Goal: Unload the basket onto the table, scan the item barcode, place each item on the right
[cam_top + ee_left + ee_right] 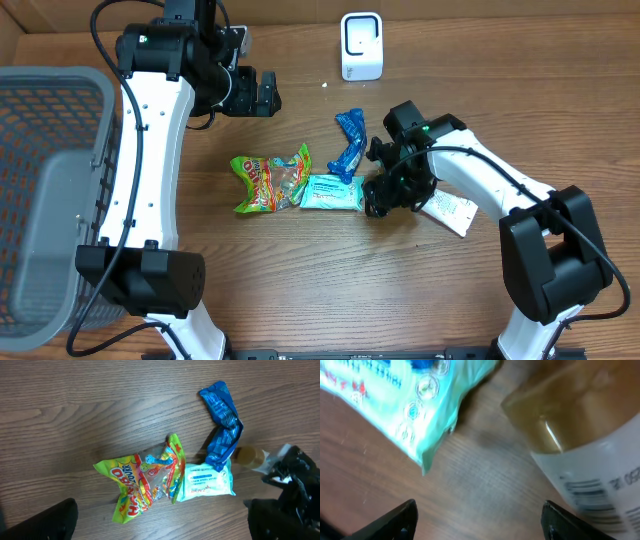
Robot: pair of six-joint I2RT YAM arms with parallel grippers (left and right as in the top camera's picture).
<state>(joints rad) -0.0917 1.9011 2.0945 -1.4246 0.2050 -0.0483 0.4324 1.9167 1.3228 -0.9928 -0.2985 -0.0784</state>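
wooden table, brown grain, with a grey mesh basket at its left edge, well apart from the rest. mid-table lies a green and yellow sour candy bag, crumpled and flat on the wood, its right edge touching and slightly overlapping the left end of a pale teal flat packet with blue print. a twisted blue foil wrapper lies just above the packet, its lower end resting on the packet's upper right corner and its upper end angled away up the table.

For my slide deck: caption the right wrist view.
Right end effector open over wood table, mint packet left, barcode-labelled bottle right.
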